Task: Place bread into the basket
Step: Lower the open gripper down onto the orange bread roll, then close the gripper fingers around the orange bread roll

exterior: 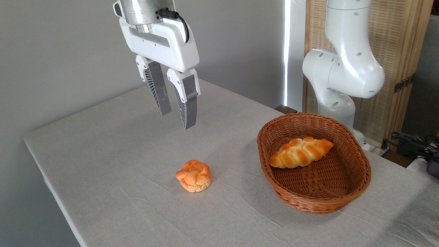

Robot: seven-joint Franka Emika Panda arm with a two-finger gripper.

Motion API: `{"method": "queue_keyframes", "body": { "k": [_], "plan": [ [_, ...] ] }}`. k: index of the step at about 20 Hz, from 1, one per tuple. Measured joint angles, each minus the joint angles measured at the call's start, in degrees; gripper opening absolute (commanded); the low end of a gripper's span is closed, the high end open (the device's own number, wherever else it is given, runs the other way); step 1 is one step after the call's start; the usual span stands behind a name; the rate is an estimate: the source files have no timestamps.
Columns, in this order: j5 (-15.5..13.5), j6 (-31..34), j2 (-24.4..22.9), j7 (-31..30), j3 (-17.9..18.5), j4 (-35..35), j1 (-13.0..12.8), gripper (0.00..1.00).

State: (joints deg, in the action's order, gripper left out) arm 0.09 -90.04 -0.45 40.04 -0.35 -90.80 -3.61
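The end effector [176, 120] hangs empty, fingers fully parted, above the desk [103, 154]; its arm is cropped. The bread [193, 176] lies beside the basket [356, 185].

A plain grey wall [68, 51] stands behind the counter [120, 154], which is covered in a pale, faintly creased cloth. Past its far corner a narrow strip of bright daylight [285, 51] runs vertically. Beside it stands a woven wooden-framed screen [398, 41]. Dark cables [408, 139] lie at the far right.
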Motion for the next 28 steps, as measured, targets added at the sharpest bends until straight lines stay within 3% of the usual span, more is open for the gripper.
{"method": "queue_keyframes", "body": {
  "k": [15,17,22,28],
  "plan": [
    [0.00,-0.04,0.03,0.02,-0.11,-0.99,-0.25,1.00],
    [0.00,-1.94,0.12,0.02,-0.63,-4.07,-0.68,1.00],
    [0.00,-14.59,-0.71,0.02,-2.14,-16.78,-1.14,1.00],
    [0.03,-19.73,-1.89,1.69,-2.18,-24.34,-1.13,1.00]
  ]
}}
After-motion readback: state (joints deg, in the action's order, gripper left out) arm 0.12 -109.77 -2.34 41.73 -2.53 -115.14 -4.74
